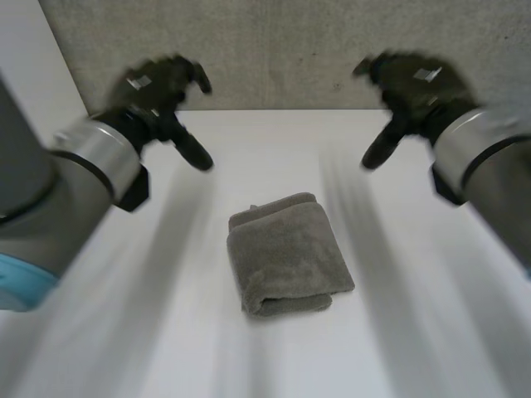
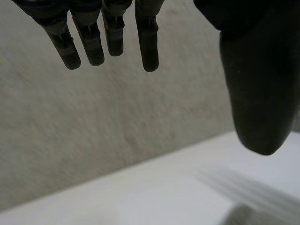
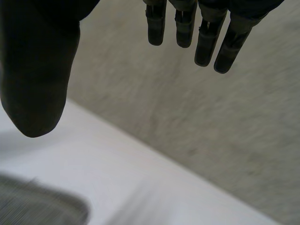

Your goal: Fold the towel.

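A white table [image 1: 274,141] is taking up most of the head view, with a grey speckled wall [image 1: 282,50] rising behind its far edge. The left arm [image 1: 75,191] and right arm [image 1: 489,174] are reaching in from either side, well apart from each other. A grey towel [image 1: 286,253] is lying near the middle of the table, already folded into a thick packet with a rounded fold on its near side. It is sitting between the two arms and touching neither hand. The left hand [image 1: 162,91] is hovering above the far left of the table, fingers [image 2: 149,47] hanging straight and slightly spread, thumb [image 2: 258,93] held wide of them, gripping nothing. The right hand [image 1: 411,83] is mirroring it on the far right, fingers [image 3: 206,47] straight and relaxed, thumb [image 3: 37,84] apart, empty too, with an edge of the towel below the thumb in its wrist view.
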`<state>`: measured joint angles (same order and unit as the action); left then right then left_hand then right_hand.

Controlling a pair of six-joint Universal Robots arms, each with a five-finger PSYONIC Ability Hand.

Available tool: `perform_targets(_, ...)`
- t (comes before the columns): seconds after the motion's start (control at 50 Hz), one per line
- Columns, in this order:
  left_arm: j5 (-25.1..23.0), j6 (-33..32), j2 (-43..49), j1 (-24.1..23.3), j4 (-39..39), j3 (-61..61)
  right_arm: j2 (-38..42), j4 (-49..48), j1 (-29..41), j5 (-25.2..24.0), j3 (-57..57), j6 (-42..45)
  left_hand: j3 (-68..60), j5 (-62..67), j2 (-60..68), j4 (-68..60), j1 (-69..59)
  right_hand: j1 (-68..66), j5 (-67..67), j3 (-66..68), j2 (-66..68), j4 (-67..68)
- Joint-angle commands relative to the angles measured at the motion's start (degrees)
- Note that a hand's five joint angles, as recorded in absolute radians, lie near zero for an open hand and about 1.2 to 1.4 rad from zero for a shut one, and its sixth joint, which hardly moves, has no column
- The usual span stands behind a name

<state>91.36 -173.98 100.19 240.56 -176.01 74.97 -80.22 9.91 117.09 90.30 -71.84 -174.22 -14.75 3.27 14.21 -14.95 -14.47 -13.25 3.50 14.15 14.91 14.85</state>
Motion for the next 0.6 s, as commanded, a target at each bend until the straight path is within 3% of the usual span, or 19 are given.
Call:
perform_targets(0.02,1.37,-0.04,-5.44,1.93,3.22,-0.88,-5.73,0.29,-3.70,2.51,0.21,-0.86,3.86,-2.39,-3.33,4.06,3.58,3.25,-3.50,-4.15,-4.91,-4.85)
perform_targets(0.12,1.55,0.13,-5.71,3.33,6.90,-1.84,-6.18,0.38,-3.79,4.01,-0.06,-0.59,3.86,-2.39,-3.33,4.06,3.58,3.25,-3.50,-4.15,-4.91,-4.85)
perform_targets(0.6,3.30,0.22,-4.65,3.51,10.86,-3.51,-5.65,3.89,-3.88,4.62,0.82,-0.68,3.86,-2.39,-3.33,4.06,3.58,3.25,-3.50,-4.15,-4.91,-4.85)
